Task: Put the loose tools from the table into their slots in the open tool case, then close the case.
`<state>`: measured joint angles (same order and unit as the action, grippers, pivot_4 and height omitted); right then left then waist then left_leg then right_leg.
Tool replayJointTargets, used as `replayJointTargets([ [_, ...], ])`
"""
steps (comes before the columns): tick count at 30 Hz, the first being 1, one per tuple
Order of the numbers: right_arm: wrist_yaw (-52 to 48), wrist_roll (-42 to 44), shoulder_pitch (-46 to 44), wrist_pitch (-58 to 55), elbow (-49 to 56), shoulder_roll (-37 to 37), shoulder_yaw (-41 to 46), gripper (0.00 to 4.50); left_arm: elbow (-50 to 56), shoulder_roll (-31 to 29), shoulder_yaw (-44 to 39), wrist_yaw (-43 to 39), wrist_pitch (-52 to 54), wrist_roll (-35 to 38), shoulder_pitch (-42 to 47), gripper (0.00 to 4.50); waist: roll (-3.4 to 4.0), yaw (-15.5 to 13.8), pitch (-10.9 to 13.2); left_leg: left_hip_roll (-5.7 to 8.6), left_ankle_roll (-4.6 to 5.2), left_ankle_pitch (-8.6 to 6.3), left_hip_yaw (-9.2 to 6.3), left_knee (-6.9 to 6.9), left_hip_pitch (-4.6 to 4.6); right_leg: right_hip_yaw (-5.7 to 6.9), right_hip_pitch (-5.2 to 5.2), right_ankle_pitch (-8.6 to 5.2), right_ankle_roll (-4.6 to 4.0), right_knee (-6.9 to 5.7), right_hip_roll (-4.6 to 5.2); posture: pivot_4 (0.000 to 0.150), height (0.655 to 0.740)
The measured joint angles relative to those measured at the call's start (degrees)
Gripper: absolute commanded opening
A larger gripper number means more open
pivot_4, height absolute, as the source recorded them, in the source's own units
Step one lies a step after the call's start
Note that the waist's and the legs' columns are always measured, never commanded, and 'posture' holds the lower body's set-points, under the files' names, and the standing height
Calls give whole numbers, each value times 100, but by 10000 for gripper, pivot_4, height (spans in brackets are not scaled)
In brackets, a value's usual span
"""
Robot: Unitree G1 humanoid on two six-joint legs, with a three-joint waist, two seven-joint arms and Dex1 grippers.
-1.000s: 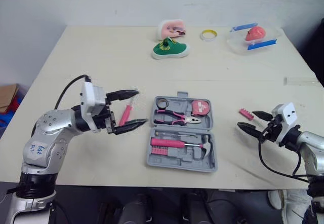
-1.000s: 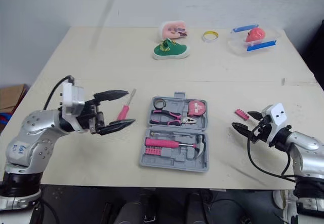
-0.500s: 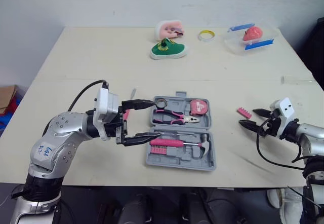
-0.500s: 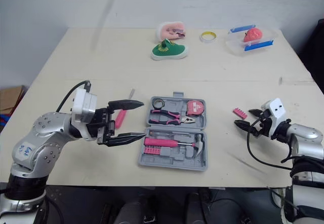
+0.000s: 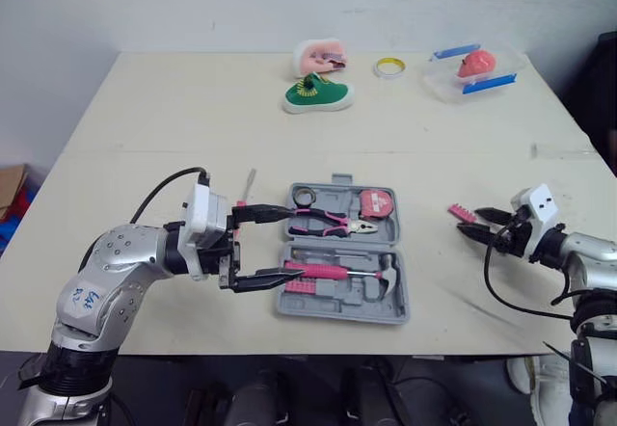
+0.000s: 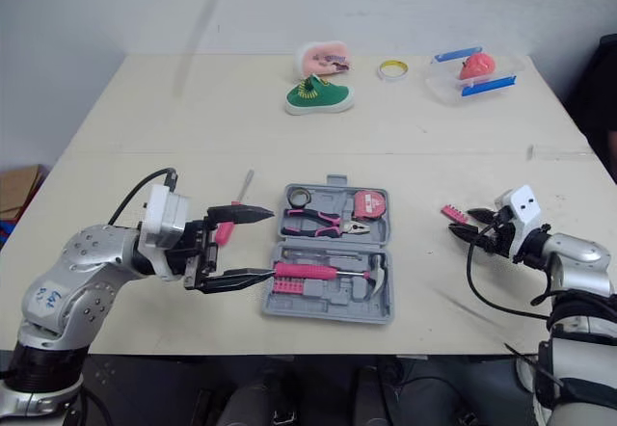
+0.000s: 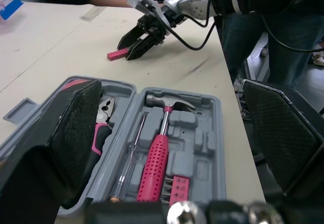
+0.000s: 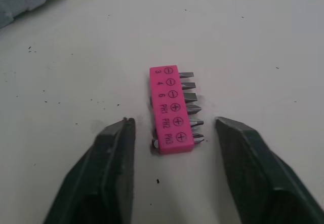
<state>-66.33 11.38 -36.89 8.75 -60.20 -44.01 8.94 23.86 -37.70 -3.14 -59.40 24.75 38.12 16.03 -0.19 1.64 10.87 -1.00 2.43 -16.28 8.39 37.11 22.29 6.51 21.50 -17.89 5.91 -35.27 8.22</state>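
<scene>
The grey tool case (image 5: 339, 296) lies open at the table's front middle, holding pliers (image 5: 333, 220), a tape measure (image 5: 378, 202) and a pink-handled hammer (image 7: 156, 155). My left gripper (image 5: 285, 244) is open over the case's left edge, one finger by the pliers, the other by the hammer handle. A pink screwdriver (image 6: 244, 184) lies just left of the case, its handle partly behind that gripper. To the right, a pink bit holder (image 8: 171, 107) lies flat on the table. My right gripper (image 8: 174, 127) is low over it, fingers (image 8: 114, 158) on both sides with small gaps, closing.
At the back of the table are a green shoe (image 5: 316, 95), a pink object (image 5: 323, 58), a tape roll (image 5: 389, 66) and a clear container (image 5: 472, 67) with blue strips. The table's front edge runs just below the case. A person stands beyond the right side.
My left gripper has moved right, from beside the screwdriver to the case's left edge. My right gripper's fingers have narrowed around the bit holder.
</scene>
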Motion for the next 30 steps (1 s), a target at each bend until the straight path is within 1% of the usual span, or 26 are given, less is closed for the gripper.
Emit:
replayJointTargets([
  [1,-40,0,-17,12,-31,21,-1,8433,0,0,3,-18,6,0,0,45000,-1,0,-1,0,0,0,0,1,0,0,-1,0,0,0,0,1500,7400],
  [2,-45,-2,-34,18,-63,26,0,7240,0,-1,3,-25,13,0,2,45000,-5,2,-3,0,-1,-1,0,2,-1,0,-2,0,0,-2,1,1500,7400],
  [10,-32,-10,-24,223,-199,25,39,7244,0,-80,15,-124,70,1,8,45000,-17,2,-10,1,-5,-3,-1,3,-2,0,-2,0,0,-4,5,1500,7400],
  [12,-18,4,64,359,-128,22,80,7244,-3,-77,46,-135,73,0,33,45000,-17,-7,-10,3,-5,-3,-3,2,-1,2,-2,0,-1,-4,8,1500,7400],
  [13,-15,28,224,399,98,-8,117,7244,-11,-71,84,-154,65,-2,81,45000,-16,-25,-9,5,-5,-3,-6,0,1,4,0,0,-1,-4,11,1500,7400],
  [15,-133,109,671,397,831,-81,151,7244,-33,-62,111,-236,-3,-20,156,45000,-4,-38,-2,7,-5,-3,-9,-2,9,8,5,0,-1,-2,12,1500,7400],
  [17,-276,286,1041,97,1693,-155,175,7244,-132,-49,140,-320,-146,-47,191,45000,14,-26,8,8,-2,-2,-7,-2,10,7,6,0,-1,-1,12,1500,7400],
  [19,-402,555,1470,-458,2855,-342,216,7244,-267,-56,186,-484,-401,-203,180,45000,37,-6,22,6,0,-1,-6,-3,9,6,10,0,-1,-4,11,1500,7400],
  [20,-469,795,1840,-1029,3923,-573,241,7244,-350,-72,239,-668,-635,-324,138,45000,46,-1,27,2,-2,-3,-6,-7,8,6,12,-1,-3,-7,9,1500,7400],
  [21,-494,843,1877,-1127,4107,-610,241,7244,-380,-80,248,-703,-671,-349,129,45000,46,2,27,0,-3,-3,-6,-7,6,7,12,-2,-4,-6,6,1500,7400],
  [24,-473,1428,2461,-2414,6158,-981,232,7244,-533,-82,346,-942,-952,-483,86,45000,44,-17,30,-9,-11,-10,-9,-11,7,11,13,-5,-10,-6,1,1500,7400],
  [28,-360,2032,2737,-3601,7727,-1195,4,7244,-779,-26,381,-1039,-1207,-600,106,45000,33,-61,37,-5,-2,-21,-10,-8,9,10,14,-5,-9,-3,11,1500,7400],
  [29,-333,2104,2745,-3753,7897,-1206,-23,7244,-815,-12,386,-1047,-1240,-613,115,45000,31,-72,38,-4,1,-23,-10,-8,10,9,14,-5,-9,-2,13,1500,7400],
  [30,-254,2222,2754,-4133,8352,-1363,-189,7244,-891,7,403,-1077,-1294,-658,127,45000,31,-95,38,-1,4,-27,-8,-8,13,6,21,-5,-9,-1,18,1500,7400],
])
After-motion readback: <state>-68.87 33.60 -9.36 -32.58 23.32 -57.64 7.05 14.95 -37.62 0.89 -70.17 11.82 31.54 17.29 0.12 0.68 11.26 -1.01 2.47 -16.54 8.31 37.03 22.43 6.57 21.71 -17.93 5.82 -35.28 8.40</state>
